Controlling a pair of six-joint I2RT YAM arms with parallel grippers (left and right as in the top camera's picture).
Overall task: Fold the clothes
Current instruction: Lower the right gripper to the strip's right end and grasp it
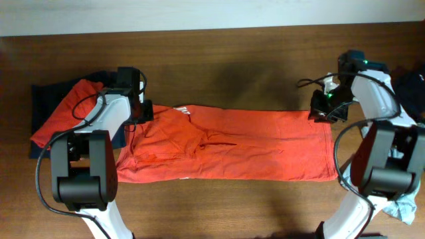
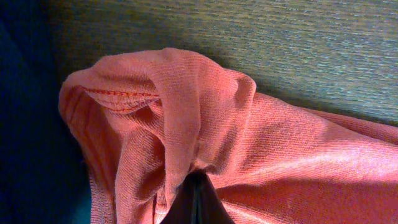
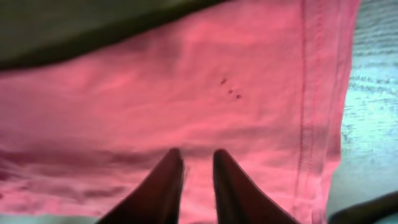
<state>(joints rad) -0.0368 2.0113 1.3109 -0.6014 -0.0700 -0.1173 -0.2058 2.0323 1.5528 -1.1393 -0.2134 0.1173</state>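
Grey-blue garment (image 1: 404, 207) lay nearest, by R arm base. Red-orange T-shirt (image 1: 252, 149) was spread flat across table (image 1: 232, 66) centre, L to R. Left gripper (image 2: 196, 186) was clenched on bunched fabric at shirt's L end. Right gripper (image 3: 198, 158) sat over shirt's far R corner, fingers narrowly apart; couldn't tell if gripping. Navy & orange pile (image 1: 60, 113) lay far L.

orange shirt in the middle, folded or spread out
Folded lengthwise, it seems: the shirt lies as a long flat strip, with no sleeves sticking out.
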